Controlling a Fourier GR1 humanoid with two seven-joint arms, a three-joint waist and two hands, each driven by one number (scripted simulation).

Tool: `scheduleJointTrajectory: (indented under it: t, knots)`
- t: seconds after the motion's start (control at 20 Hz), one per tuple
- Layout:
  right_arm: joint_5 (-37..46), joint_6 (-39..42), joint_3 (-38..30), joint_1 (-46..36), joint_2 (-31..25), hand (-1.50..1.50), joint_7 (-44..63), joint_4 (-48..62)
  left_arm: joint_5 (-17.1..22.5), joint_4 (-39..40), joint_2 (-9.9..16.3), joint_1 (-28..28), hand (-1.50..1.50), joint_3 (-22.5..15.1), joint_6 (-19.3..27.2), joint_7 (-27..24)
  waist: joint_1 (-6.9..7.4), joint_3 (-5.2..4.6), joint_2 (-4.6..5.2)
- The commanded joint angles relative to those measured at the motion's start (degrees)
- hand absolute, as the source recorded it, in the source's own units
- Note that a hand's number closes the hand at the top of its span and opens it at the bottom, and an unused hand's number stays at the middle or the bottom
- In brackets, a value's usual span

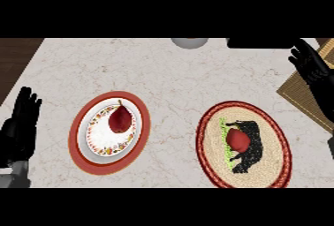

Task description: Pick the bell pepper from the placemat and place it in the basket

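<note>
Head view is showing me nothing done: red bell pepper (239, 139) lying untouched on round woven placemat (274, 132), wicker basket (301, 93) waiting, right hand (313, 66) and left hand (20, 128) both spread.

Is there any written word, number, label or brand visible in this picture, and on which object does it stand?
No readable text appears.
The placemat carries only a black animal figure.
The plate has a coloured rim pattern, no letters.
The bell pepper, the counter and both hands bear no marks.
</note>
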Motion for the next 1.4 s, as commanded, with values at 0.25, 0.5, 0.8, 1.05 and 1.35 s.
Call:
scheduleJointTrajectory:
  t: [0.25,0.5,0.8,1.05,1.35]
  knots:
    - [13.39,-17.61,0.59,6.14,5.24,1.5,0.21,-4.89,-7.61,-8.84,5.59,-4.96,0.0,-10.25,-9.48,0.21,-5.04,-1.38,-0.09]
    - [34.36,-27.77,22.22,8.45,18.51,-1.5,-11.06,-2.59,-5.93,-7.97,3.85,-9.61,0.0,-12.7,-13.09,4.15,-1.98,-1.41,0.82]
    - [58.79,-43.09,25.63,7.18,23.89,-1.5,7.74,4.28,-6.99,-7.37,2.9,-9.65,0.0,-13.22,-12.76,4.43,-2.78,-1.74,0.16]
    - [76.6,-36.46,21.34,3.87,19.71,-1.5,25.41,1.64,-7.72,-7.25,3.49,-8.42,0.0,-12.69,-12.03,4.36,-4.44,-2.03,-0.76]
    - [83.86,-10.0,24.0,1.41,18.67,-1.5,41.11,-2.19,-6.94,-8.4,3.57,-6.93,0.0,-12.4,-12.43,4.43,-4.34,-2.21,-1.31]
